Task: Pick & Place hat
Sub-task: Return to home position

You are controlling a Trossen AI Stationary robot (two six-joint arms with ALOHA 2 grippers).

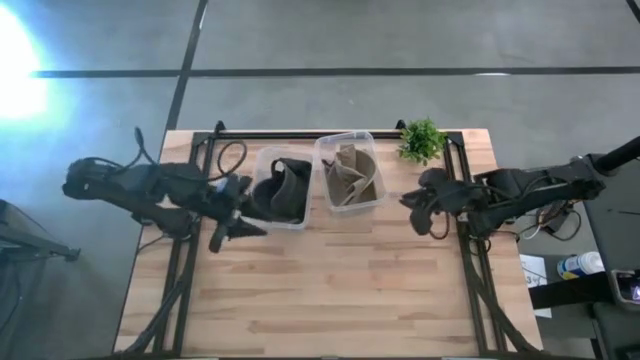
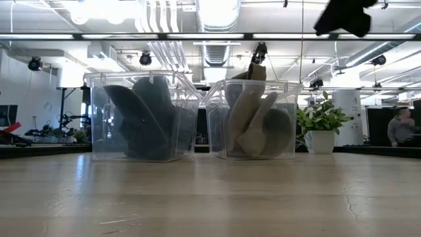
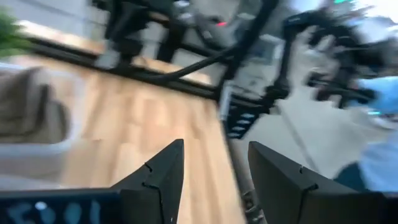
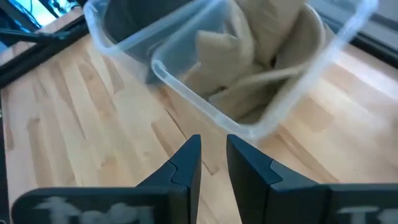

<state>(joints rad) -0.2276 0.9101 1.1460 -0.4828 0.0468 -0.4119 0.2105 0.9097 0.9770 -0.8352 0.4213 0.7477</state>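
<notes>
Sitting in left bin (image 1: 268,151): black caps (image 1: 283,190). Brown caps (image 1: 350,175) in right bin (image 1: 345,137), touching left bin. Left gripper (image 1: 238,237) just beside left bin, jaws spread, empty. Right gripper (image 1: 412,213) well apart from it, jaws narrowly parted, empty.

My rig's matte-black jointed left arm (image 1: 130,185) and right arm (image 1: 520,190) trail looping thin black cables (image 1: 545,200). The black two-finger left gripper (image 3: 214,180) and right gripper (image 4: 214,165) carry angular, wedge-shaped fingers (image 3: 163,177), with blurred pale markings below.
</notes>
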